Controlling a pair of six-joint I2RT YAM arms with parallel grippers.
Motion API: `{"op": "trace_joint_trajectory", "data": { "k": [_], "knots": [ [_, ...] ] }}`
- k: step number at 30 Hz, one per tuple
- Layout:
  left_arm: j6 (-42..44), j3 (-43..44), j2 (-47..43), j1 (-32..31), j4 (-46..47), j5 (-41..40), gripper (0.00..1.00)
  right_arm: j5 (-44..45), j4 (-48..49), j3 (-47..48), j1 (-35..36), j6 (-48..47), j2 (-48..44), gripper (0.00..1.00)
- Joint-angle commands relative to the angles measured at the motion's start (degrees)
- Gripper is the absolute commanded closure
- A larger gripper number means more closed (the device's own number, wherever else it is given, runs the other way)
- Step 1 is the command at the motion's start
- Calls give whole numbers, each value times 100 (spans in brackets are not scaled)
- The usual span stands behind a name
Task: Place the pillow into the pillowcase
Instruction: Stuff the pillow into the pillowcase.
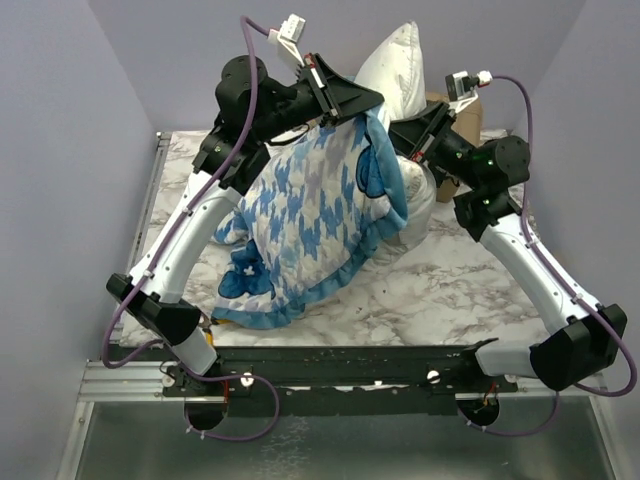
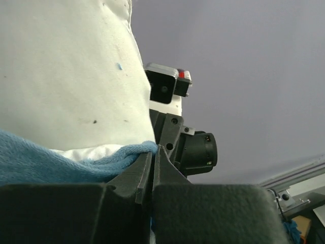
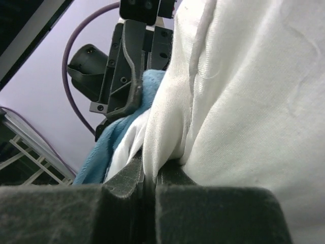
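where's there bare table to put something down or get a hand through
Bare marble table lies front right, between the pillowcase hem and the right arm. A narrow strip runs left of the left arm. Centre and back are crowded: the left pincer and right pincer clamp fabric there by the pillow.

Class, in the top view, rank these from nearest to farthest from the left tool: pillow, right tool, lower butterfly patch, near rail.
1. pillow, right beside the left tool, at the back.
2. right tool, a little farther to the right.
3. lower butterfly patch, at the near-left corner of the pillowcase.
4. near rail, along the front edge of the table.
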Motion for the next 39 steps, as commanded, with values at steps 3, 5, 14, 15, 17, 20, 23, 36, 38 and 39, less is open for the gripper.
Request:
{"op": "trace_joint_trajectory", "data": {
  "k": [3,5,14,15,17,20,23,36,38,39],
  "knots": [
    [1,250,407,178,418,241,100,-430,-118,1424,61,-571,-25,100],
    [-96,518,606,170,467,290,100,-601,-440,1939,59,-770,110,100],
    [-426,3095,2136,-596,1271,63,100,-1045,-2678,4754,50,-2012,1114,100],
    [-520,3092,2213,-693,1496,34,100,-1084,-2921,5101,29,-2164,1254,100],
    [-514,2882,2205,-865,1764,-23,100,-1113,-3428,5664,7,-2513,1463,100],
    [-170,1888,1755,-884,1755,-145,100,-1305,-3720,5782,-142,-2601,1619,100],
    [338,177,860,-822,1581,-654,100,-1765,-3860,5203,-186,-2689,1690,100],
    [579,-6164,-2081,-687,2537,-2731,49,-2710,-3863,1474,262,-3737,1368,100],
    [369,-6427,-2155,-639,3000,-2647,45,-2653,-3863,1357,366,-3816,1370,100],
    [311,-6494,-2174,-626,3125,-2648,40,-2640,-3863,1306,400,-3837,1370,100]
  ]
}}
